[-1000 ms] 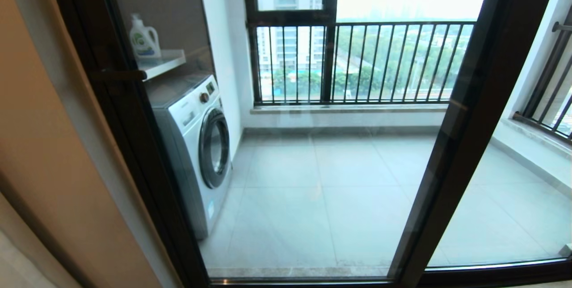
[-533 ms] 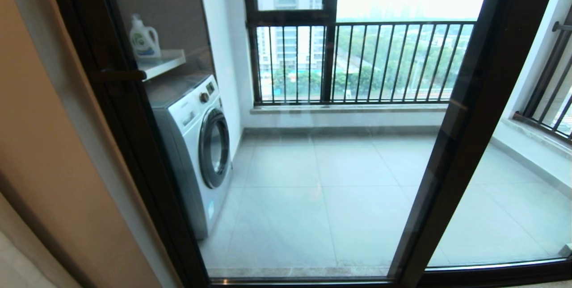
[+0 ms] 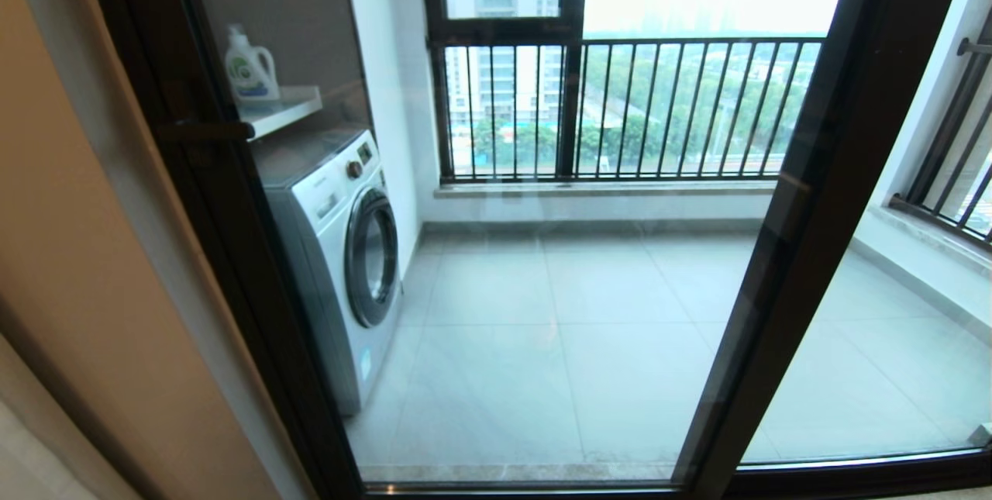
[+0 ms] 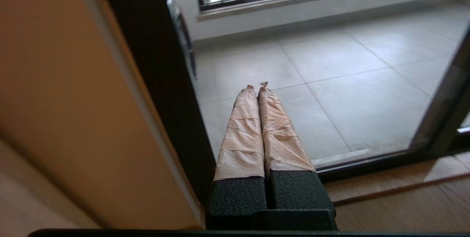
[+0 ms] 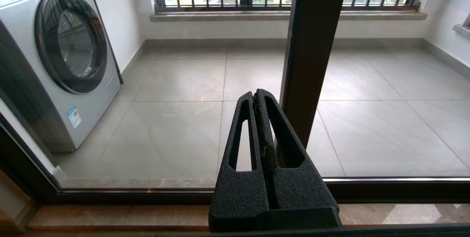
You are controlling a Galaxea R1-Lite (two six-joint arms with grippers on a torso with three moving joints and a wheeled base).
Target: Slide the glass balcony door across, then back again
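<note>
Dark brown-black frame on the glass balcony door [image 3: 232, 198], white washing machine [image 3: 333, 252], pale grey floor tiles [image 3: 542, 329].

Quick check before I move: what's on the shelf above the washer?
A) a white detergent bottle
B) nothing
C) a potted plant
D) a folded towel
A: in the head view a white detergent bottle with a green label stands on the shelf above the washer, seen through the door.

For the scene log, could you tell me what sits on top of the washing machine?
Above the washing machine a white shelf carries a detergent bottle. The machine's own top looks bare, though the door frame hides its left part.
</note>
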